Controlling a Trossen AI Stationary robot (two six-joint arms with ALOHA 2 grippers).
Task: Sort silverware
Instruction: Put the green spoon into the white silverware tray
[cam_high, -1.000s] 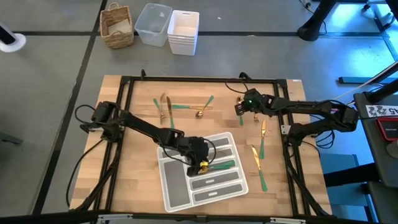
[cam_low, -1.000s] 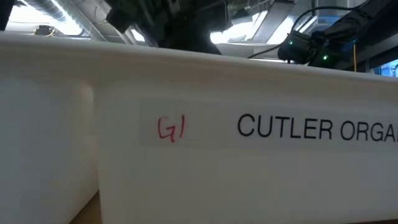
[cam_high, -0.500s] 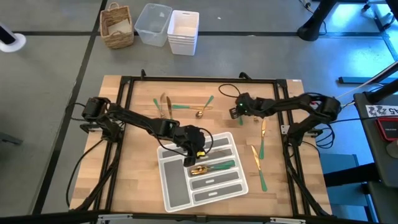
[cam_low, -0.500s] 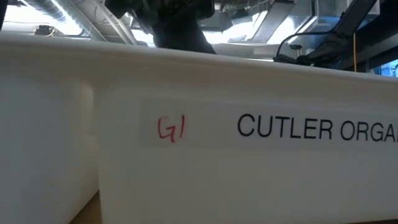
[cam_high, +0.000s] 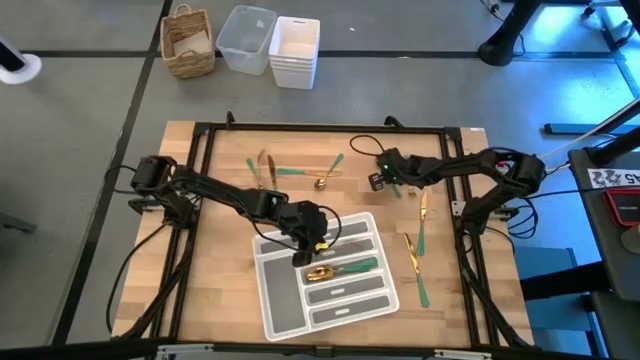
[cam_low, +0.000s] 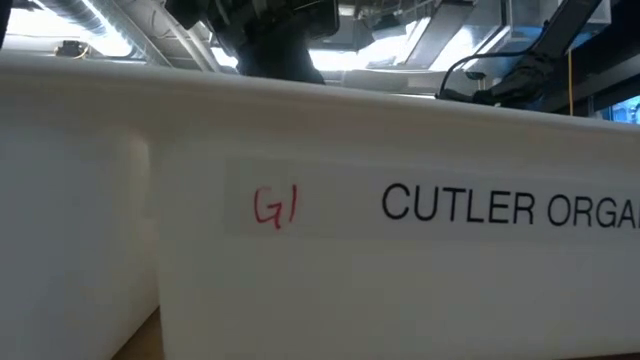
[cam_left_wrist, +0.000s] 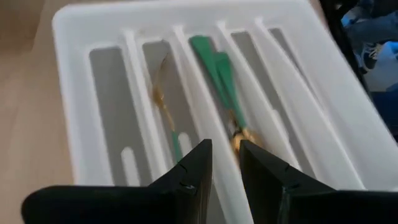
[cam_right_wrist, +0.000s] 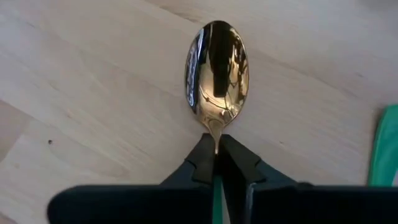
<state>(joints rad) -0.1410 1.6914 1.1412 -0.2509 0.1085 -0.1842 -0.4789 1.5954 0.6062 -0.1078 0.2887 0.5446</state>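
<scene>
Gold heads on slim green handles: that is your silverware, and it is light, stiff and slick where polished. On the left of the table at least four pieces lie loose on the wood. Next comes your left gripper (cam_left_wrist: 225, 155), hanging over the tray (cam_high: 283, 313) with a narrow gap between its fingers and nothing in them; below it, two or three green-handled pieces (cam_left_wrist: 214, 68) lie in one middle slot and one more in the slot beside it. Further right, your right gripper (cam_right_wrist: 216, 163) has closed on a spoon (cam_right_wrist: 217, 68) at the thin neck just below the bowl, the bowl lying flat on the wood. I judge that a fair hold, since the neck is narrow and the handle less slippery than the bowl, but the spoon may pivot when you lift. On the far right, two more pieces (cam_high: 411, 254) wait on the table.
</scene>
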